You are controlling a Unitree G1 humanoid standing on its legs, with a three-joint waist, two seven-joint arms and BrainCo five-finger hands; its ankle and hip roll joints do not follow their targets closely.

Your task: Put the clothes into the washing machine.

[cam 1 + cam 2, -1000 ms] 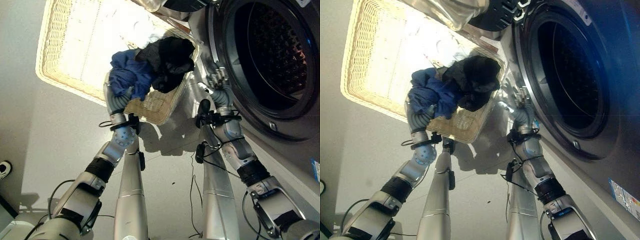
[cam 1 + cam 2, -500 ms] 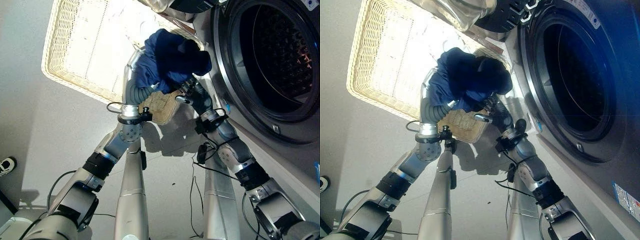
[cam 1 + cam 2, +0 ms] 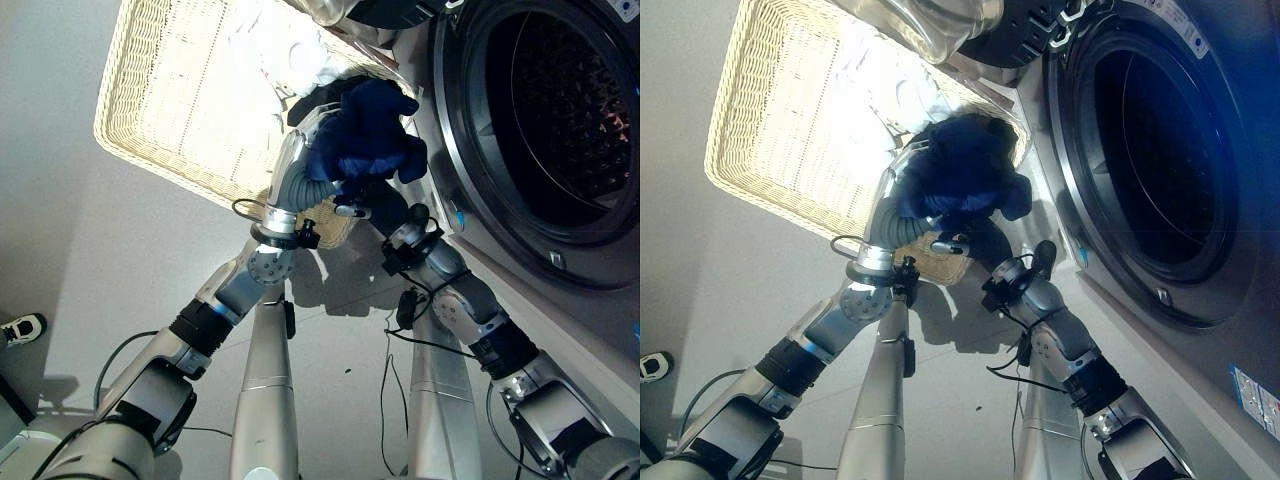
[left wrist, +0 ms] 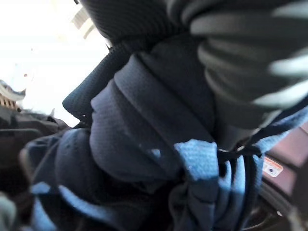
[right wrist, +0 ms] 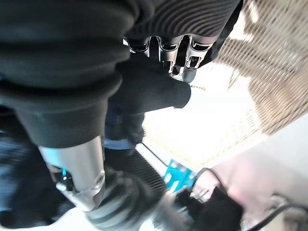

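Note:
A bundle of dark blue clothes (image 3: 370, 135) hangs above the near right corner of the wicker basket (image 3: 170, 150), close beside the washing machine's open drum (image 3: 560, 110). My left hand (image 3: 305, 150) comes up from below the bundle and is shut on it; the cloth wraps over it, and in the left wrist view the blue clothes (image 4: 144, 144) lie right against it. My right hand (image 3: 362, 208) sits under the bundle from the machine's side. In its wrist view its fingers (image 5: 185, 65) lie against dark cloth (image 5: 149, 91).
White laundry (image 3: 290, 55) lies in the basket's far part. The machine's open glass door (image 3: 930, 25) hangs over the basket's far edge. The machine's front (image 3: 600, 300) runs along the right. A shoe (image 3: 20, 328) stands on the floor at far left.
The blue bundle has left the basket and moved up and right toward the drum. My right hand went from beside the machine's front to under the bundle.

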